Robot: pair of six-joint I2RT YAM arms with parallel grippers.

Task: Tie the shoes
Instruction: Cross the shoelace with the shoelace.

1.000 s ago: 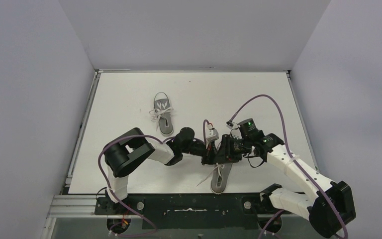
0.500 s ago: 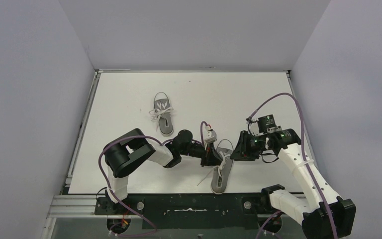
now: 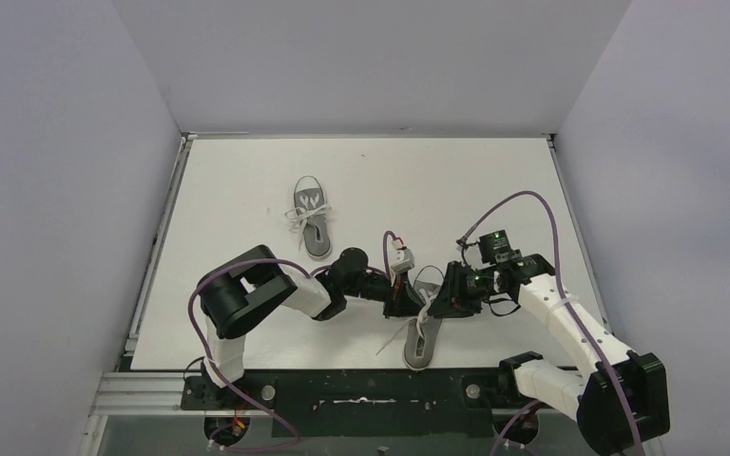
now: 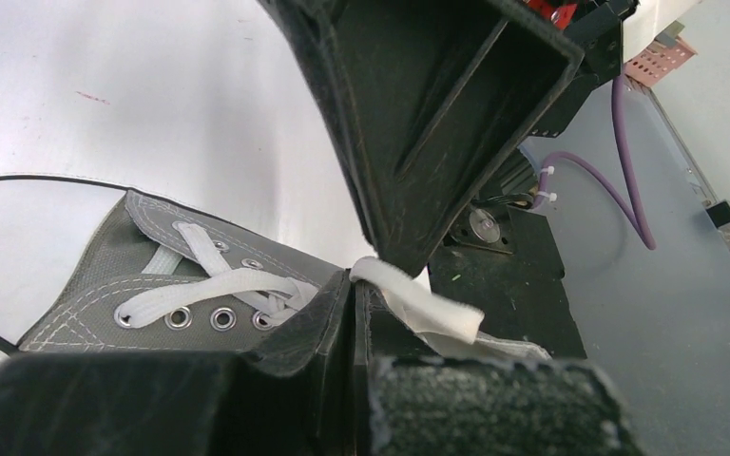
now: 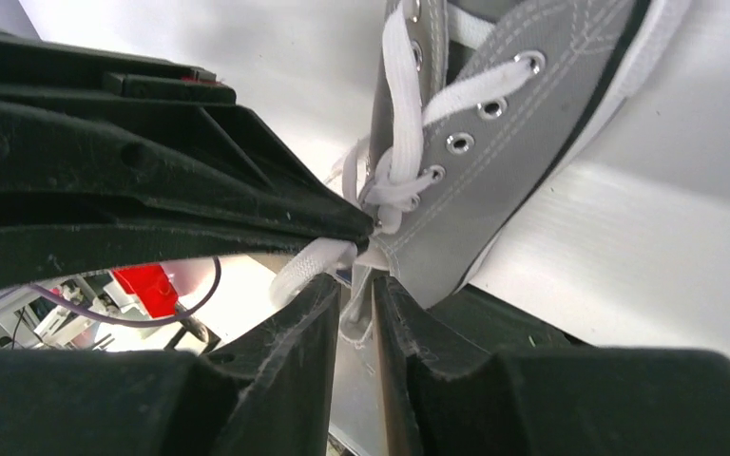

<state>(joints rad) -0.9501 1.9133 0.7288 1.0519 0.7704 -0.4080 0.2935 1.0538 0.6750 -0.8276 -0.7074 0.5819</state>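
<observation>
Top: right gripper [image 3: 442,301] has swung back in against the near sneaker [image 3: 422,340], facing left gripper [image 3: 405,302] across it. The second sneaker [image 3: 312,215] lies well apart, far-left on the table [image 3: 494,180].
Left wrist: jaws clamped on the lace [image 4: 430,308], flat and white.
Right wrist: jaws narrowly parted around the lace, grip unclear. Grey canvas, metal eyelets.

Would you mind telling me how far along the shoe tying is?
Done: the far shoe seems to carry a bow. In hand: the left tool pinches a lace of the near shoe, the right tool is still part open around it. Left: its knot and bow, not yet formed.
</observation>
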